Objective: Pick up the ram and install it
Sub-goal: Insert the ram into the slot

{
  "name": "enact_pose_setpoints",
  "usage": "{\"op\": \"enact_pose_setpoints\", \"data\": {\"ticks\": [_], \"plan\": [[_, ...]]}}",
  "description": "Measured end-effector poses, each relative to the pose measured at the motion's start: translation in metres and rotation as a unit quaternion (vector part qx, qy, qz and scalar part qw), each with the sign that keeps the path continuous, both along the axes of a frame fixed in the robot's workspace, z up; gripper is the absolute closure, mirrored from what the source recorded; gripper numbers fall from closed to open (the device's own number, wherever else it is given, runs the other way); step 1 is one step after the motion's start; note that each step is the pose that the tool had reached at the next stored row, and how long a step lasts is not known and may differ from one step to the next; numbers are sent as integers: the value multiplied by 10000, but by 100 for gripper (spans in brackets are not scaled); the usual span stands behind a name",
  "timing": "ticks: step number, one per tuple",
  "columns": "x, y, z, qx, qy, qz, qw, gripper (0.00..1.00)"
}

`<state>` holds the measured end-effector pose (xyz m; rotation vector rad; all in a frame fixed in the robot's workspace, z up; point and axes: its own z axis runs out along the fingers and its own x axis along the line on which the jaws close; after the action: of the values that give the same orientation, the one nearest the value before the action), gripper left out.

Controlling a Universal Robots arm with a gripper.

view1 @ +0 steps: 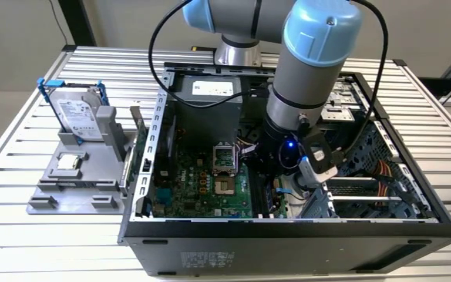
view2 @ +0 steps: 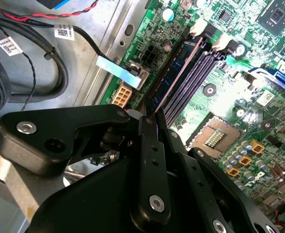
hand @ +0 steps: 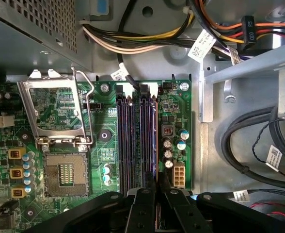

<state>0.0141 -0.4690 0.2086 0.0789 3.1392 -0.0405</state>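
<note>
My gripper [view2: 150, 121] is down inside the open computer case [view1: 288, 226], over the green motherboard [view1: 202, 188]. It is shut on the ram [view2: 176, 77], a thin dark bluish stick seen edge-on. In the first wrist view the ram [hand: 155, 141] runs from my gripper [hand: 155, 187] along the outermost of the dark memory slots [hand: 133, 141], on the side of the white power connector [hand: 178, 174]. How deep it sits in that slot I cannot tell. In the exterior view the arm's wrist [view1: 288, 153] hides most of the stick.
The processor socket [hand: 65, 174] lies beside the slots with its metal lid [hand: 55, 109] raised. Cable bundles [hand: 259, 141] and the drive cage [view1: 366, 194] crowd the other side. Outside the case, a grey fixture [view1: 53, 200] holds the hard drive [view1: 77, 111] and a processor chip [view1: 70, 161].
</note>
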Motion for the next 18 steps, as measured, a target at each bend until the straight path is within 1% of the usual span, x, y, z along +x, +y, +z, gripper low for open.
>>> {"op": "enact_pose_setpoints", "data": {"ticks": [7,14,15,18], "plan": [[0,0,-27,0,0,-2,10000,100],[-2,-2,-27,-4,2,-4,10000,100],[-2,-2,-27,-2,1,-4,10000,0],[-1,0,-28,0,0,-3,10000,0]]}}
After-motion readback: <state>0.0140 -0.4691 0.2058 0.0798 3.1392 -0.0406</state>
